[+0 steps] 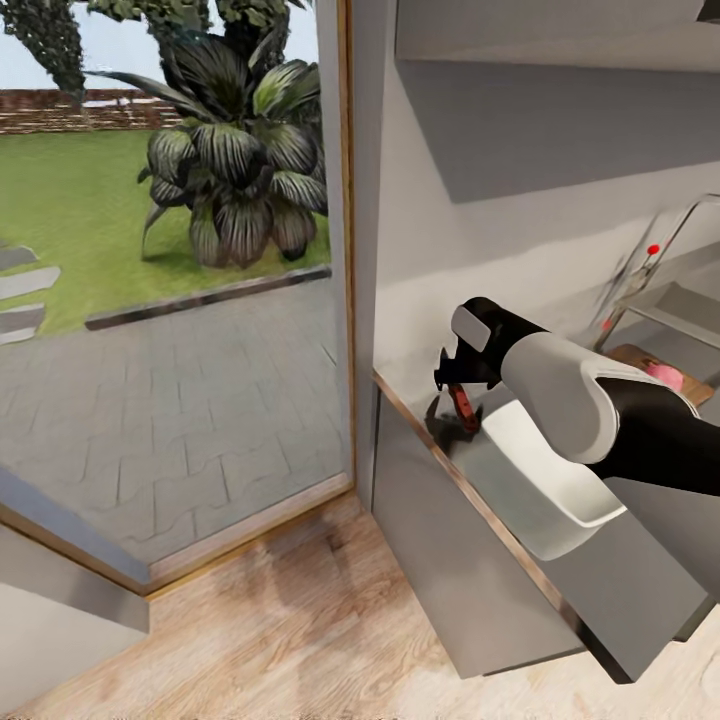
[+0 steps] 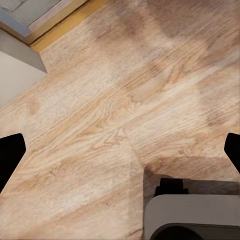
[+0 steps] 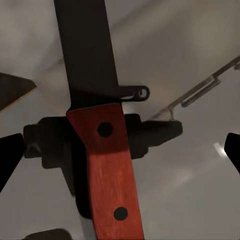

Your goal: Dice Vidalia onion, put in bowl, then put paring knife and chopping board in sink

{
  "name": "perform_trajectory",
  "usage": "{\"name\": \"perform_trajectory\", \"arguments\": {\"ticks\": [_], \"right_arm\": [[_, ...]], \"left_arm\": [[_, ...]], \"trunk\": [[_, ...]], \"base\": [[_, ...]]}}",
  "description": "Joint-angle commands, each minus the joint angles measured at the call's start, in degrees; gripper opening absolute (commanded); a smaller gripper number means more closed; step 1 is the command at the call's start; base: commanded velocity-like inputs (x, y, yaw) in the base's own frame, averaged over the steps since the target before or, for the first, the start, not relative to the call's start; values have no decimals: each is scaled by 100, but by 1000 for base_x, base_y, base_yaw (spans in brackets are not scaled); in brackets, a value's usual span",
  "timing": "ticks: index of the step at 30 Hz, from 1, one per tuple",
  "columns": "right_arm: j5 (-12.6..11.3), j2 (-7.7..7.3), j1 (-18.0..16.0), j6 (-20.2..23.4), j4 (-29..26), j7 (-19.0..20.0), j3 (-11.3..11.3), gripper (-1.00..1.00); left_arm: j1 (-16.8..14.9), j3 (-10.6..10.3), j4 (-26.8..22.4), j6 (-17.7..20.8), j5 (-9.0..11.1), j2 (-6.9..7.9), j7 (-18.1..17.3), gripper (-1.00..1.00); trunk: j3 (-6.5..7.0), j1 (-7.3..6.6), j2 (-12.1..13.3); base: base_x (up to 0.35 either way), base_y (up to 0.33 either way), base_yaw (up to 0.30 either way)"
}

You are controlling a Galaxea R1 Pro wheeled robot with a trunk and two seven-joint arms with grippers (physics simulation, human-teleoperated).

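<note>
I had the R gripper [image 1: 458, 392] open over the knife [image 1: 464, 402], hanging just above the countertop [image 1: 440, 440] beside the bowl [image 1: 545, 470]; L gripper [image 2: 120, 150] was open over floor.

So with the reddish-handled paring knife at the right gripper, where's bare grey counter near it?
Bare grey countertop lies at the corner by the wall, just beyond the right gripper and the reddish-handled paring knife. It is crowded toward the sink: the white squarish bowl, then the brown chopping board carrying something pink.
</note>
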Motion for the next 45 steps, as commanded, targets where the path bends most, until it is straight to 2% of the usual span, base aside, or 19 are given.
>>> {"name": "perform_trajectory", "arguments": {"ticks": [1, 23, 32, 33, 45], "right_arm": [[-53, 1, 0, 7, -8, -60, -18, 100], [-53, 4, 4, 7, -8, -60, -18, 100], [-53, 4, 5, 7, -8, -60, -18, 100], [-53, 2, 5, 7, -8, -60, -18, -100], [-53, 0, 5, 10, -12, -60, -18, -100]], "left_arm": [[-7, -49, 20, -27, 28, -6, 17, 100], [-7, -49, 18, -27, 27, -15, 17, 100], [-7, -49, 20, -27, 28, -15, 17, 100], [-7, -49, 19, -27, 28, -15, 17, 100], [-7, -49, 20, -27, 30, -15, 17, 100]], "trunk": [[-14, 0, -3], [-215, 0, -3], [-245, 0, -3], [-245, 0, -3], [-245, 0, -3]], "base": [[0, 0, 0], [-33, 0, 0], [0, 0, 0], [0, 0, 0], [0, 0, 0]]}}
